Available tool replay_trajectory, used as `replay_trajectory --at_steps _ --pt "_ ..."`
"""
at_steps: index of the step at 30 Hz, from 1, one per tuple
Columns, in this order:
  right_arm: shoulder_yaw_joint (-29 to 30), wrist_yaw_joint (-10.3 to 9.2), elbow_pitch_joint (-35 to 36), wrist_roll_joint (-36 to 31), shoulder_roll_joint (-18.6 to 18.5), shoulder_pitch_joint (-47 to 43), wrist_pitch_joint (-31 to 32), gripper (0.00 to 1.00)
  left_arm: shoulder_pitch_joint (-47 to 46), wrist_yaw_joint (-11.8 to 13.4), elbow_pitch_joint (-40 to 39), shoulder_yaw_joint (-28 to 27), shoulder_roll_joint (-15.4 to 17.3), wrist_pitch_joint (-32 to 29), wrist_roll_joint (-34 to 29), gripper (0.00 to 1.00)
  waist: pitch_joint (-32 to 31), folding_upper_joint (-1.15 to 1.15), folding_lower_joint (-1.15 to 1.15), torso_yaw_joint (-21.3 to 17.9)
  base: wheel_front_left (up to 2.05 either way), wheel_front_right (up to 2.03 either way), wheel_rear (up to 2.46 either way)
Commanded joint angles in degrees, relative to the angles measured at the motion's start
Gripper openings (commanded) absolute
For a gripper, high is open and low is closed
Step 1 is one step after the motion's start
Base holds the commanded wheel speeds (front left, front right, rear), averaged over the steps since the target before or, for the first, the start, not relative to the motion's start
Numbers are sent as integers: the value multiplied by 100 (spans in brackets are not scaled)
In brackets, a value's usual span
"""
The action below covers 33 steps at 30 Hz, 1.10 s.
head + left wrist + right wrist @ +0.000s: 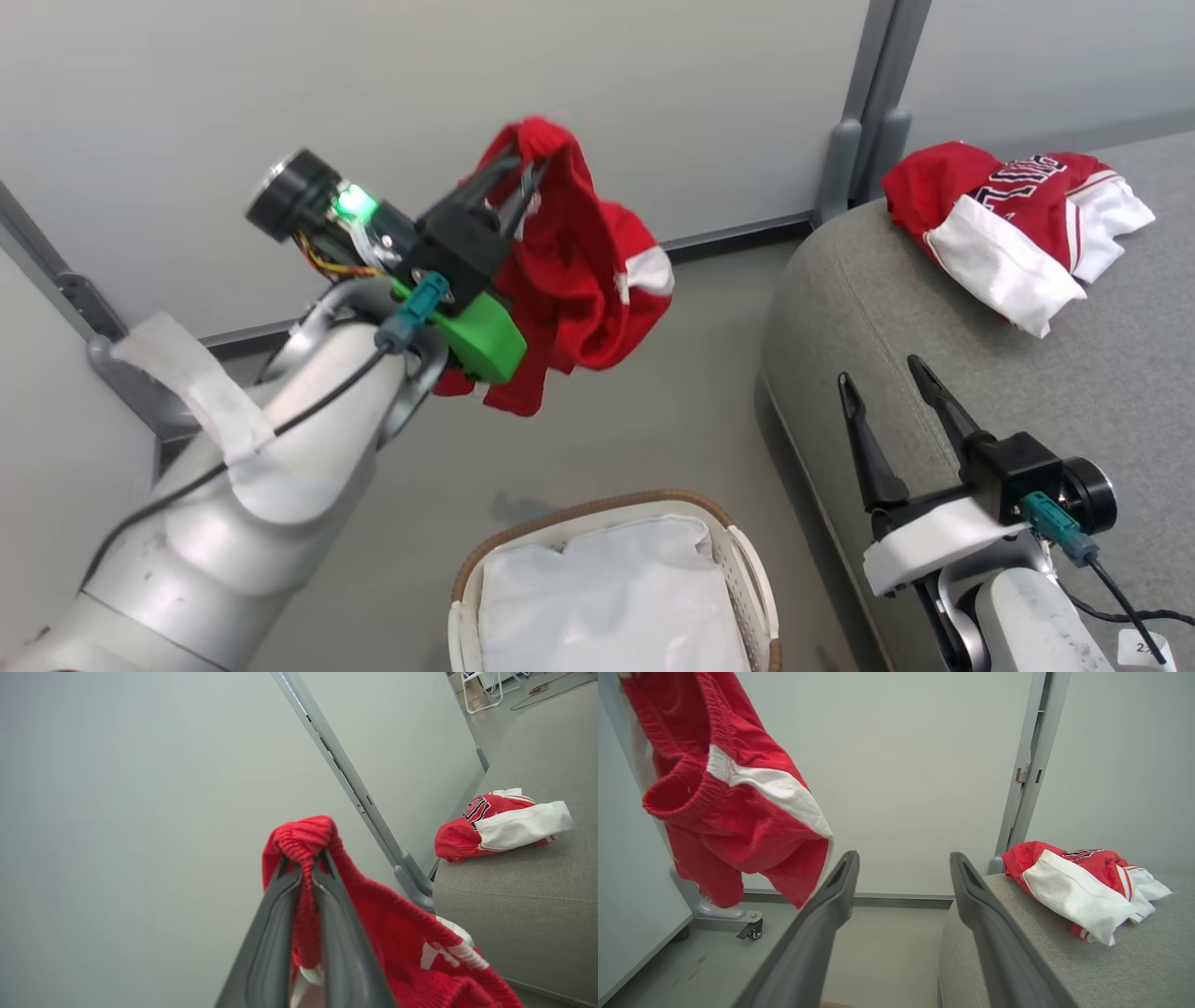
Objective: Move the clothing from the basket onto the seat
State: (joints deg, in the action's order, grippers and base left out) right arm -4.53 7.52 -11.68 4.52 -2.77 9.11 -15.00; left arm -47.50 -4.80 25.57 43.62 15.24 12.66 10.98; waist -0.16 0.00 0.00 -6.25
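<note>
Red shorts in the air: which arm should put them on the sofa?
Right, after the left hands them over. The left gripper is shut on the red shorts, which hang beside the grey sofa. The right gripper is open and empty.

pale partition panels (pixel 420 93), grey floor (pixel 635 439)

Seat (pixel 1102 383) common to all three views
</note>
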Motion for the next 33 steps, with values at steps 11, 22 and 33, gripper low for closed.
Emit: replay_trajectory --at_steps 11,22,33 --pt "-186 -6 -405 -412 -22 398 -28 100 -575 -72 -407 -27 144 -52 8 0 -122 0 0 180 0 0 0" --pt "-554 -6 -1477 -971 -113 1353 -27 100 -489 -107 -961 209 58 -114 50 0 -118 0 0 444 0 0 0" --pt "-1489 -7 -2257 -775 -378 2272 -28 100 -429 -147 -1125 447 -4 -173 138 0 -71 0 0 604 0 0 0"
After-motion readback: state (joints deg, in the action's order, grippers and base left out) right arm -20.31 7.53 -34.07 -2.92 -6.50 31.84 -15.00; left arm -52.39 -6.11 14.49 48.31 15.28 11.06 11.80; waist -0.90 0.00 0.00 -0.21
